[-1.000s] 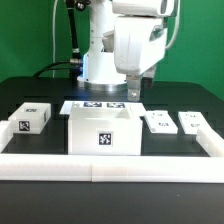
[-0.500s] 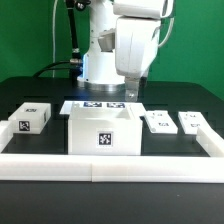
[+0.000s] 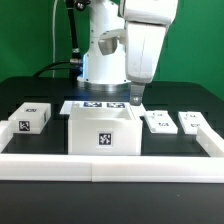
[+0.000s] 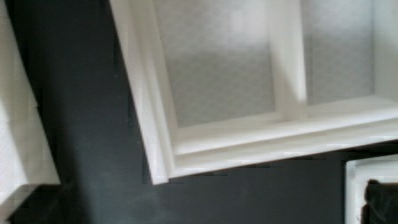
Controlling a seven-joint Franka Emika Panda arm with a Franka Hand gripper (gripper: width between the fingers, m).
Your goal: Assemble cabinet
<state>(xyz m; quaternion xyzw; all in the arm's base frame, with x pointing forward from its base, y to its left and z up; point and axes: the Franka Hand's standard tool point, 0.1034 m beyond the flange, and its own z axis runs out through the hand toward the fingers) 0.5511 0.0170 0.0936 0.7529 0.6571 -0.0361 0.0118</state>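
Observation:
The cabinet box (image 3: 103,130), large, white and open-topped with a tag on its front, stands at the table's middle. In the wrist view its framed inside with a divider (image 4: 267,90) fills most of the picture. A small white tagged block (image 3: 32,117) lies at the exterior view's left. Two flat tagged blocks (image 3: 159,122) (image 3: 191,121) lie at the right. My gripper (image 3: 137,97) hangs just above the box's back right corner and holds nothing. In the wrist view the gripper (image 4: 199,200) shows only blurred fingertips at the picture's edges, spread wide.
The marker board (image 3: 100,104) lies flat behind the box. A low white rim (image 3: 110,161) runs along the table's front and sides. The robot's base (image 3: 100,60) stands at the back. Black table surface (image 4: 98,150) shows beside the box.
The arm has barely moved, so the gripper still hangs near the box's back right corner. The parts have not moved.

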